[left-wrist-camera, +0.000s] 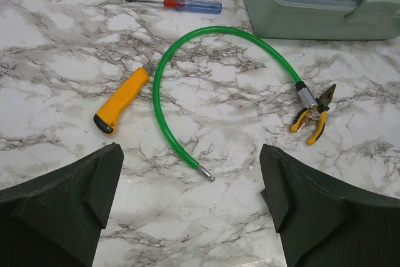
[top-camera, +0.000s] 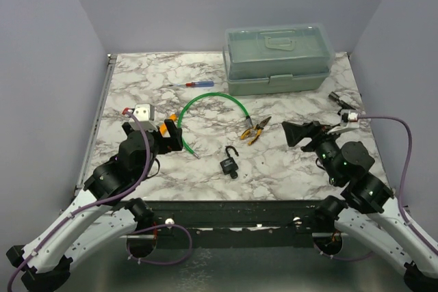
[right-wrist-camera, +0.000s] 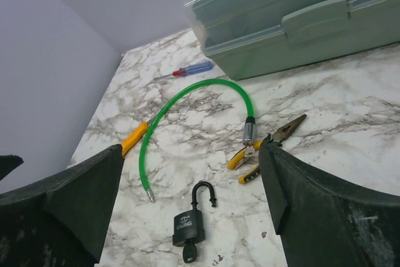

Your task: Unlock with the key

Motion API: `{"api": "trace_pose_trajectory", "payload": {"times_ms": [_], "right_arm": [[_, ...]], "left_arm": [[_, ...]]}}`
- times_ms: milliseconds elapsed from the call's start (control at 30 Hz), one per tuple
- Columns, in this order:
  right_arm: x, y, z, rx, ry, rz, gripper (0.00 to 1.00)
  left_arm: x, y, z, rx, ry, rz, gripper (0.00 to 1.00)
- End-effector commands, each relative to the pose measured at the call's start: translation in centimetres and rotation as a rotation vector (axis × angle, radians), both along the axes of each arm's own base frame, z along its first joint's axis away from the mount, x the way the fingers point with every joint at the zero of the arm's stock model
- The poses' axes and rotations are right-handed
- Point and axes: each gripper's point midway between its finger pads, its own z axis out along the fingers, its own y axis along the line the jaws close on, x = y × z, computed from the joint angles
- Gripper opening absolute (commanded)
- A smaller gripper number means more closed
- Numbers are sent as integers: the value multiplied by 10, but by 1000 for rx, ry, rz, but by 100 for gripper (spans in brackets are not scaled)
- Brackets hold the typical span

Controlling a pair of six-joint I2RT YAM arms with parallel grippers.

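A black padlock (right-wrist-camera: 189,226) lies on the marble table (top-camera: 287,162) with its shackle (right-wrist-camera: 201,191) swung open. The key (right-wrist-camera: 190,254) sticks out of the lock's underside; only its dark head shows. Both also show in the top view, the padlock (top-camera: 228,163) and the key (top-camera: 234,174) near the table's middle front. My right gripper (right-wrist-camera: 190,157) is open and empty, above and to the right of the lock (top-camera: 298,133). My left gripper (left-wrist-camera: 189,154) is open and empty, at the left of the table (top-camera: 172,135), over the free end of the green cable (left-wrist-camera: 206,174).
A green cable lock (top-camera: 212,102) arcs across the middle. Yellow-handled pliers (top-camera: 256,130) lie at its right end. An orange-handled tool (left-wrist-camera: 122,99) lies left of the cable. A red-and-blue screwdriver (top-camera: 195,85) and a green toolbox (top-camera: 277,59) sit at the back.
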Motion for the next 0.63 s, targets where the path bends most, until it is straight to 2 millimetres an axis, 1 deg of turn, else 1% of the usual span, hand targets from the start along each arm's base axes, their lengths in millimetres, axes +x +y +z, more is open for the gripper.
{"api": "trace_pose_trajectory", "payload": {"times_ms": [0, 100, 267, 467, 600], "right_arm": [[-6, -27, -10, 6, 38, -107, 95], [-9, -25, -5, 39, 16, -87, 95], [-6, -26, -5, 49, 24, -109, 96], [-8, -14, 2, 26, -12, -36, 97], [-5, -13, -2, 10, 16, -43, 99]], "left_arm": [[2, -2, -1, 7, -6, -14, 99], [3, -2, -3, 13, -6, -11, 99], [4, -2, -4, 20, -3, -12, 99], [5, -2, -5, 25, -4, -12, 99], [5, -1, -5, 27, -5, -12, 99]]}}
